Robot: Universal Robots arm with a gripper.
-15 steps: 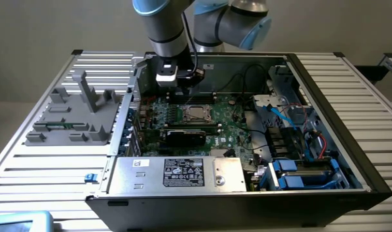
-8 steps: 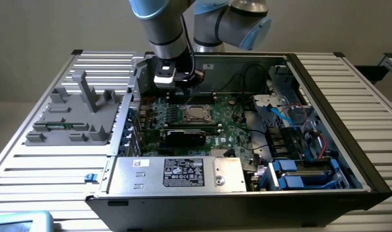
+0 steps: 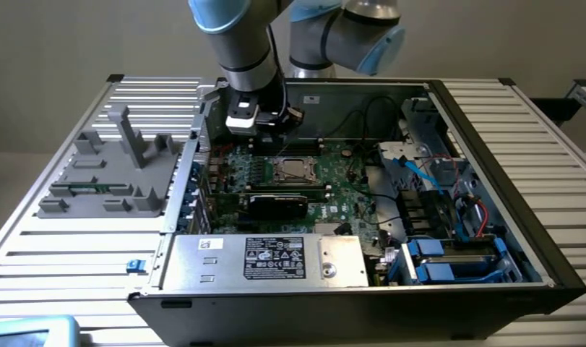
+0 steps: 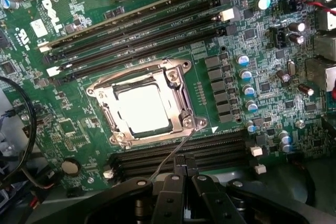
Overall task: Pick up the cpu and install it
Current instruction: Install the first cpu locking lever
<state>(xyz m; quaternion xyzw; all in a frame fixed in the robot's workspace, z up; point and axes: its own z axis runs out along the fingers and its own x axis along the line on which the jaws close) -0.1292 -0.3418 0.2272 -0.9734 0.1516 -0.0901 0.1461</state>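
- I see the cpu (image 4: 143, 109) lying flat inside the socket frame (image 4: 177, 73) on the motherboard (image 4: 79, 129); its shiny top looks level; so I judge that the placing is done.
- The gripper (image 4: 184, 167) has its fingers pressed together and carries nothing; it hangs just beside the socket, over the memory slots (image 4: 210, 153).
- The thin lever (image 4: 173, 153) runs slanted from a socket corner toward the fingers; whether it is latched I cannot tell; if it is not, the locking is what is left.
- In the exterior view the arm stands over the far part of the open computer case (image 3: 480, 144); a grey holder (image 3: 100, 181) lies outside the case, on the exterior view's left.
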